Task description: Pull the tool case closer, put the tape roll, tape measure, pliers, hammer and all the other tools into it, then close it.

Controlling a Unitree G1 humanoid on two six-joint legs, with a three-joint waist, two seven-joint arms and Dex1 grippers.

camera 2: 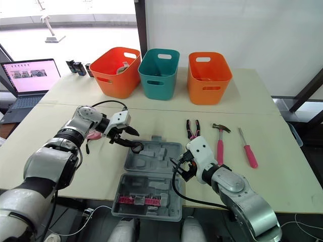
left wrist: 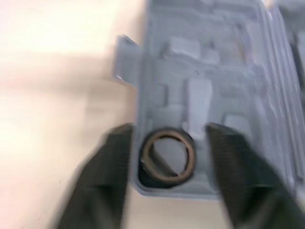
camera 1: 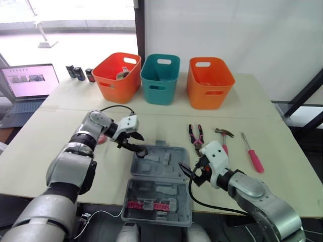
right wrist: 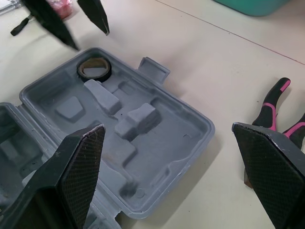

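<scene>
- One tool cased: tape roll [right wrist: 94, 76] lies just under the left gripper's [camera 1: 141, 144] spread, empty fingers.
- Next, probably: left gripper closes on the tape roll; right gripper [camera 1: 193, 175], also spread, stays still, the pliers [camera 1: 196, 136] just beyond it.

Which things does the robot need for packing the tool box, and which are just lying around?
For the job: tool case, tape roll (already inside it), pliers, hammer, screwdriver.

Just lying about: left orange bin, teal bin, right orange bin, laptop.
</scene>
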